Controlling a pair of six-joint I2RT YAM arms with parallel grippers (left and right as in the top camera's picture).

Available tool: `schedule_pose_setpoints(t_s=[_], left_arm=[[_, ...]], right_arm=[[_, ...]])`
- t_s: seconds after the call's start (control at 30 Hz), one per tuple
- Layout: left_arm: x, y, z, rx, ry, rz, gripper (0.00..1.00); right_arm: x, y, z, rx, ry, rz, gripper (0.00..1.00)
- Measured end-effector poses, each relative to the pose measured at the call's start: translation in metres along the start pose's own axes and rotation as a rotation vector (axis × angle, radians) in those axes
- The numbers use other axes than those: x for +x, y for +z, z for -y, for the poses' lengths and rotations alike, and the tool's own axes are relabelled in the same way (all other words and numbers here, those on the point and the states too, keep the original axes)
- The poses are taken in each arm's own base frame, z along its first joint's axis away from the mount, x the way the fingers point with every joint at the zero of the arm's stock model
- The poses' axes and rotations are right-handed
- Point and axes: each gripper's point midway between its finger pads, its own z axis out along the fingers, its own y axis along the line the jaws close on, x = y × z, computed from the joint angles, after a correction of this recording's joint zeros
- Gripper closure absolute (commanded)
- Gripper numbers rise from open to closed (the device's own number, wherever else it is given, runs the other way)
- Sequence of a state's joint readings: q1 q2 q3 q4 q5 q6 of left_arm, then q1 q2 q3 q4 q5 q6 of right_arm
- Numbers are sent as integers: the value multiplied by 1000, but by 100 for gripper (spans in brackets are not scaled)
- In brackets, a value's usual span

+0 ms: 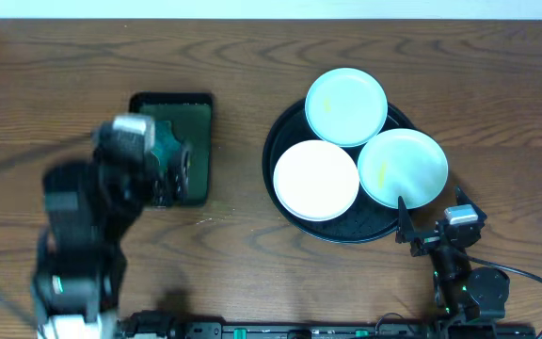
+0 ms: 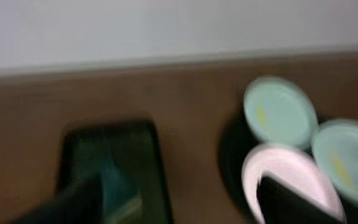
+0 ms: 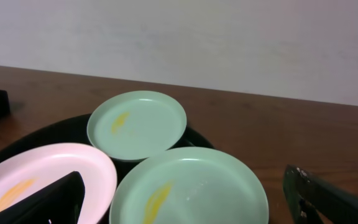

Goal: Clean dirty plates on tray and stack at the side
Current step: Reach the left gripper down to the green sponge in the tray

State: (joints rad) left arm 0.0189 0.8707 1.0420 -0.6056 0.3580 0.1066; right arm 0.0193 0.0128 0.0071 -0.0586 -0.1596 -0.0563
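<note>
Nearest, right pincer (image 3: 182, 179): spread wide, empty, raised well above the near rim of the tray (image 1: 344, 237), probably placed to take a plate by its edge. Next, near mint plate (image 1: 405, 168): on the tray's right side, just ahead of that pincer, yellow smear, uncleaned. Beside it, white plate (image 1: 316, 179): on the tray's left side, smeared yellow at its near edge. Behind both, far mint plate (image 1: 346, 105): yellow smear, hanging partly over the tray's far rim, likely because three plates crowd the tray. All three are on the tray, none stacked aside. Left pincer (image 1: 172, 174): blurred, hovering over the green tray (image 1: 199, 121), fingers apparently well apart and empty; perhaps after the teal item there, too blurred to identify. Brown tabletop (image 1: 243, 56) carries everything.
</note>
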Motion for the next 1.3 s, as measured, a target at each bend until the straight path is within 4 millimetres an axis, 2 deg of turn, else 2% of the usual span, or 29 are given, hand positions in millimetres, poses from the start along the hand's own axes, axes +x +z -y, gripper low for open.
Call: schedule_pose_setpoints(t_s=[0.1, 0.2, 0.23, 0.37, 0.57, 0.73, 0.9, 1.17, 1.3], left_arm=[[-6, 19, -6, 4, -32, -104, 20], [-6, 35, -27, -70, -154, -226, 20], [-8, 39, -36, -102, -199, -260, 4], [-21, 67, -67, -176, -339, -298, 4], [0, 103, -77, -174, -447, -383, 4], [24, 122, -96, -289, -596, -444, 4], [52, 134, -105, -360, -670, -526, 3], [120, 160, -123, -495, -747, -734, 4], [151, 170, -123, -509, -762, -826, 4]], right_arm=[[0, 0, 0, 0, 0, 0, 1], [0, 0, 0, 0, 0, 0, 1], [0, 0, 0, 0, 0, 0, 1], [0, 0, 0, 0, 0, 0, 1], [0, 0, 0, 0, 0, 0, 1], [0, 0, 0, 0, 0, 0, 1], [0, 0, 0, 0, 0, 0, 1], [0, 0, 0, 0, 0, 0, 1], [0, 0, 0, 0, 0, 0, 1]])
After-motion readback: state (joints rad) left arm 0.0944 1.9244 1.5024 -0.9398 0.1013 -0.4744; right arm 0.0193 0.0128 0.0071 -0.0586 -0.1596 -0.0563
